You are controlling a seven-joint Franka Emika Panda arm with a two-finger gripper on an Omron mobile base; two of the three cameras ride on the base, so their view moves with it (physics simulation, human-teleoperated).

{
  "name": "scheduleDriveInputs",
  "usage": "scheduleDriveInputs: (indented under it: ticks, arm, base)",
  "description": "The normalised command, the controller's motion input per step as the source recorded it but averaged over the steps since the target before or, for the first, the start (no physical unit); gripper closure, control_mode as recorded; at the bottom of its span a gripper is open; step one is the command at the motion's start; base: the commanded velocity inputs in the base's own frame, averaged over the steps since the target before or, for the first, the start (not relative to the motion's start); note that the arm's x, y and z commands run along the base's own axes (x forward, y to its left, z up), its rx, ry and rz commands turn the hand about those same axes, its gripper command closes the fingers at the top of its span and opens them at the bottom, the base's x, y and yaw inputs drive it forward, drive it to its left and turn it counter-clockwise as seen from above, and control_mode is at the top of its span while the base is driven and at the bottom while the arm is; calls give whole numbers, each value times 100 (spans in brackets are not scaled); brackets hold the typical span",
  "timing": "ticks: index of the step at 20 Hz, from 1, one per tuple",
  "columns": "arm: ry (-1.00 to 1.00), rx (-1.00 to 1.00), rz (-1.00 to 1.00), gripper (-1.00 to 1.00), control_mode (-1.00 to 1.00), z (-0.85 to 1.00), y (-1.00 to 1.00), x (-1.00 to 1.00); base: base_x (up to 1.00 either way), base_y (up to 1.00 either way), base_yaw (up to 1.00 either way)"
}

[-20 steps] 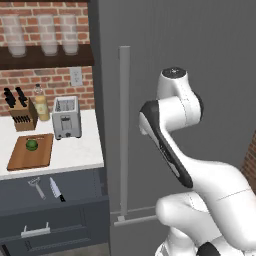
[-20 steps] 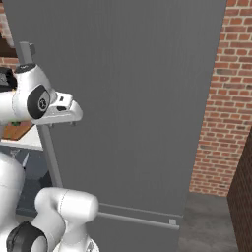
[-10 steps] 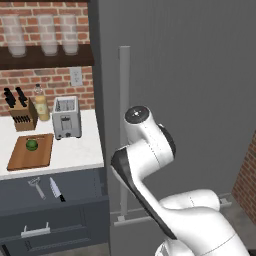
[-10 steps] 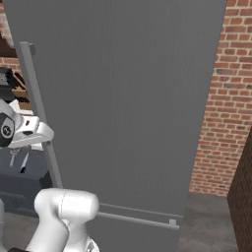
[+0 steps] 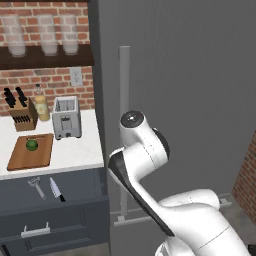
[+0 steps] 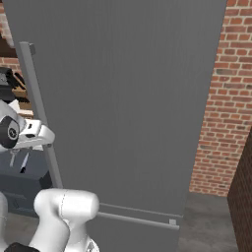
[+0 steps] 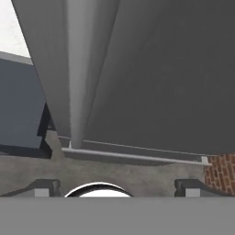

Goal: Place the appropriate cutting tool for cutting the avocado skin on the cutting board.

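Note:
The cutting tool (image 5: 55, 189), a small knife with a silver blade and black handle, lies in the open dark drawer below the counter, beside a silver peeler (image 5: 35, 185). The cutting board (image 5: 20, 159) lies on the white counter's left part, and the avocado (image 5: 32, 144) sits on its far half. My gripper (image 7: 118, 188) is open with nothing between its fingertips (image 7: 46, 187), which stand wide apart. It faces the grey fridge's handle (image 7: 78, 82) and the floor, well to the right of the knife and the board.
A toaster (image 5: 66, 118), a bottle (image 5: 41, 104) and a wooden knife block (image 5: 21, 113) stand at the back of the counter (image 5: 75, 150). The tall grey fridge (image 5: 190, 90) with its long handle (image 5: 124, 100) stands right of the counter. My folded arm (image 5: 142, 150) is in front of it.
The arm has folded downward, its elbow dropping from high to mid-height. In the right base view the hand has moved left and down. The jaws have stayed open.

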Motion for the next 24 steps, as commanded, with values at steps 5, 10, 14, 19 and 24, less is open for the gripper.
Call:
scheduleDriveInputs:
  ticks: [5, 10, 14, 19, 24]
  arm:
    - [16, 2, 0, -100, -100, -2, 7, 38]
    - [11, 0, 0, -100, -100, 0, 1, 33]
    - [4, 0, 0, -100, -100, 0, 37, 6]
    - [3, -2, 0, -100, -100, -7, 64, 0]
    - [5, -1, 1, -100, -100, -9, 67, -1]
  base:
    - [0, 0, 0]
    - [0, 0, 0]
    - [0, 0, 0]
    - [0, 0, 0]
    - [0, 0, 0]
